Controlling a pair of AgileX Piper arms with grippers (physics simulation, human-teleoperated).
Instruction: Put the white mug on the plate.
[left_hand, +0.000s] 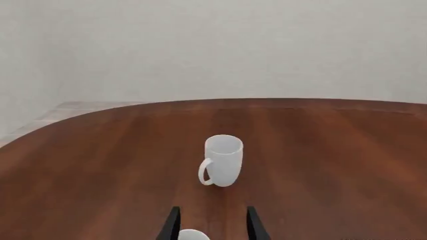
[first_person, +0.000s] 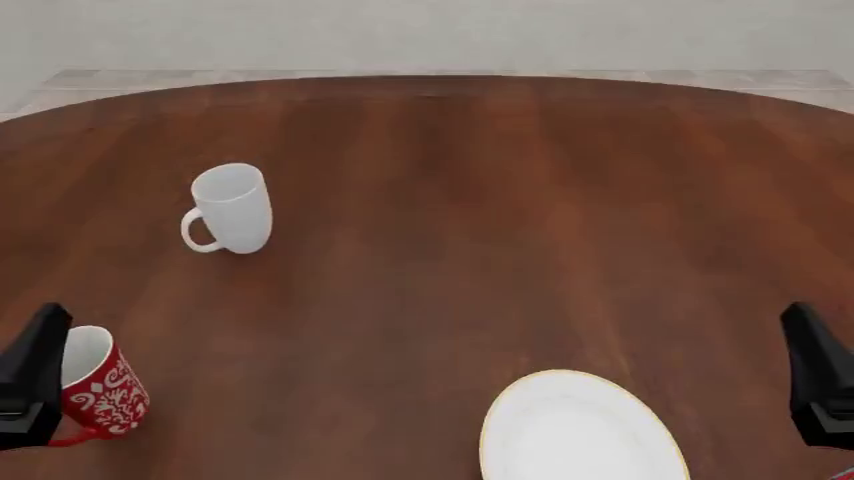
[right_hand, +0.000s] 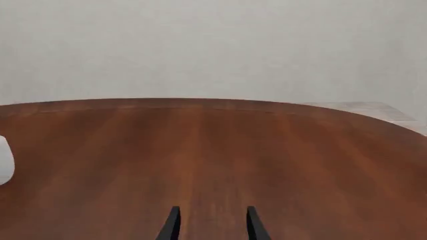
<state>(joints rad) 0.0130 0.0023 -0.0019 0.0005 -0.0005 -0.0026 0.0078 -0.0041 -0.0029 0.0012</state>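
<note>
The white mug (first_person: 230, 208) stands upright at the left of the table, its handle turned toward the left edge. In the left wrist view the white mug (left_hand: 223, 160) is ahead of my left gripper (left_hand: 213, 227), well beyond the open fingers. The plate (first_person: 583, 430), white with a thin gold rim, lies near the front edge, right of centre, with nothing on it. My left gripper (first_person: 38, 355) is at the front left and my right gripper (first_person: 814, 360) at the front right. The right gripper (right_hand: 212, 225) is open over bare wood. A sliver of the white mug (right_hand: 5, 160) shows at that view's edge.
A red mug (first_person: 100, 385) with a white pattern stands at the front left, right beside my left gripper; its white rim (left_hand: 193, 235) shows low between the fingers. The brown wooden table (first_person: 467, 200) has a rounded far edge, with a pale wall behind.
</note>
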